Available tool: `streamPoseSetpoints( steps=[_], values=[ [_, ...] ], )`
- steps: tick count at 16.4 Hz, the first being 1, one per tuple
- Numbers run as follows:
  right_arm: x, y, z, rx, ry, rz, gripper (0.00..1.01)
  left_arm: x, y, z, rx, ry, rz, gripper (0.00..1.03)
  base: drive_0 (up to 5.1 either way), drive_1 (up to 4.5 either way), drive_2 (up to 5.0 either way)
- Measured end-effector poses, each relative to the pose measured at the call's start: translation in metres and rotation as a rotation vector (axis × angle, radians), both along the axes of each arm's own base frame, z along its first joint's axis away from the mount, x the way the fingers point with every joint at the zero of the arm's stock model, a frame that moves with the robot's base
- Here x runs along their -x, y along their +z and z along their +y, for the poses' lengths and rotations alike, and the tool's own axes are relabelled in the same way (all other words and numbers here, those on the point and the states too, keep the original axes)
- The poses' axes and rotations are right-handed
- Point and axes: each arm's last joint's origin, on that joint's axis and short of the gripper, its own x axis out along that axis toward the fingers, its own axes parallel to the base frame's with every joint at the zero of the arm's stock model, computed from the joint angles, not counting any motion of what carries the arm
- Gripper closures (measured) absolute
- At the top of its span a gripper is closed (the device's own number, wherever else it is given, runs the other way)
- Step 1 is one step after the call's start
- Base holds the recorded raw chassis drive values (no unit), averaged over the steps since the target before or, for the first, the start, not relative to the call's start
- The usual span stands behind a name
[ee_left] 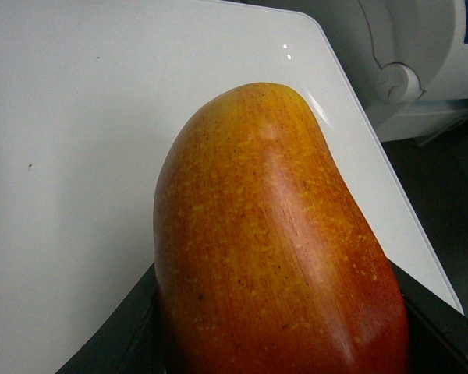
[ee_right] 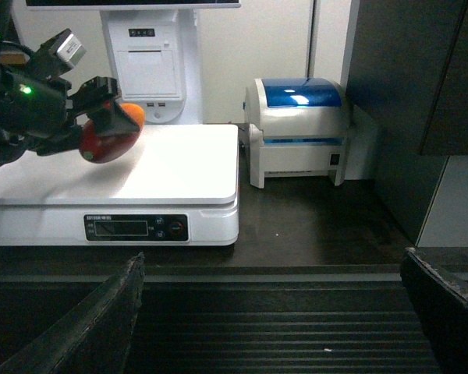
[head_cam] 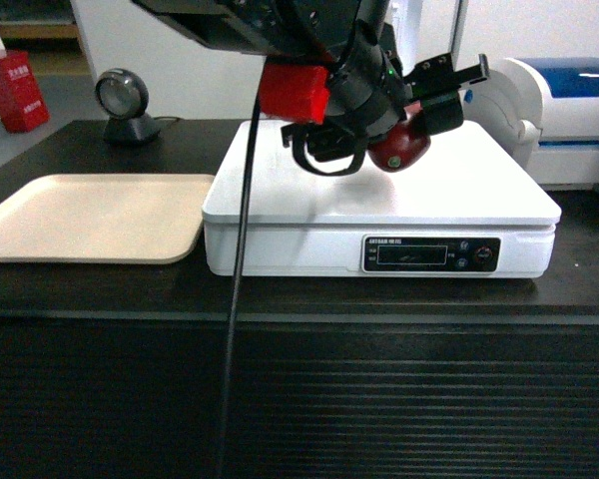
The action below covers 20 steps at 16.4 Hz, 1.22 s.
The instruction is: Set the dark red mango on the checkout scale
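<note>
- The writing on the scale display panel was too small for you to read.
- Your left gripper gripped the dark red mango above the platform, its orange end pointing away from the wrist.
- Your right gripper stood wide apart before the checkout.

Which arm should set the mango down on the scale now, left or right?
Left. The left gripper already holds the dark red mango above the scale. The right gripper is open and empty, back at the front of the checkout.
</note>
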Motion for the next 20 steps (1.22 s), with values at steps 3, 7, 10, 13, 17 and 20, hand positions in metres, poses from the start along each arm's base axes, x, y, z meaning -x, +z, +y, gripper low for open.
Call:
streamPoseSetpoints(
  steps=[3,7,10,13,17,20],
  values=[
    [0.0,0.0,0.0,0.0,0.0,0.0,0.03,-0.023,-0.007,-0.011,-0.08,0.04,0.006,0.41,0.0,0.0,0.0],
    [0.0,0.0,0.0,0.0,0.0,0.0,0.03,-0.033,-0.019,-0.018,-0.17,0.05,-0.002,0.35,0.0,0.0,0.0],
    [0.0,0.0,0.0,0.0,0.0,0.0,0.03,-0.034,-0.017,-0.02,-0.174,0.037,-0.017,0.05,0.0,0.0,0.0],
    [0.0,0.0,0.0,0.0,0.0,0.0,0.03,-0.035,-0.015,-0.021,-0.164,0.019,-0.063,0.05,0.0,0.0,0.0],
    [0.0,0.0,0.0,0.0,0.0,0.0,0.03,-0.028,-0.001,-0.012,-0.211,-0.001,-0.2,0.05,0.0,0.0,0.0],
    [0.0,0.0,0.0,0.0,0.0,0.0,0.03,-0.001,0.046,0.003,-0.243,-0.077,-0.444,0.05,0.0,0.0,0.0]
  ],
)
